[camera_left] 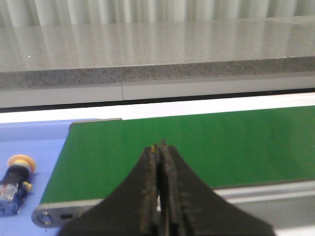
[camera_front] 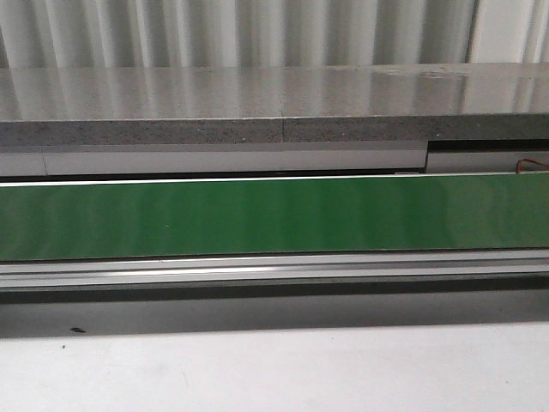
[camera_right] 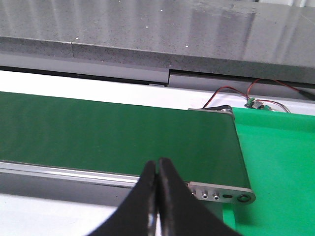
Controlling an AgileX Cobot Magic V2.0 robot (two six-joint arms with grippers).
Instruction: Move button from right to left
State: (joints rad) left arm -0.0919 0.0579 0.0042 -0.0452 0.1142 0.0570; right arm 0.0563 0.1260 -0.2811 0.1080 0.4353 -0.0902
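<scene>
1. Front view shows one green belt (camera_front: 274, 215) running across the whole frame, both its ends cut off at the edges; no arm, gripper or button appears in this view.
2. Behind the belt lies a grey speckled counter (camera_front: 274, 107), with a bit of red wire (camera_front: 533, 164) just showing at the right edge, its ends hidden.
3. Left wrist view shows one button (camera_left: 15, 184), lying on its side on a blue surface (camera_left: 29, 142) just beside the belt's left end, apart from the belt. Its yellow cap points away from the camera; the blue rear block is blurred and hard to make out.
4. The left gripper (camera_left: 161, 147) hangs over the belt, its two fingers pressed together with nothing between them, well apart from the button.
5. Right wrist view shows the right gripper (camera_right: 156, 161), fingers together and empty, above the belt's near edge by its right end.
6. Past that end lies a bright green surface (camera_right: 275, 157); red and black wires (camera_right: 231, 93) lead to a small board (camera_right: 253, 103) too small to read.
</scene>
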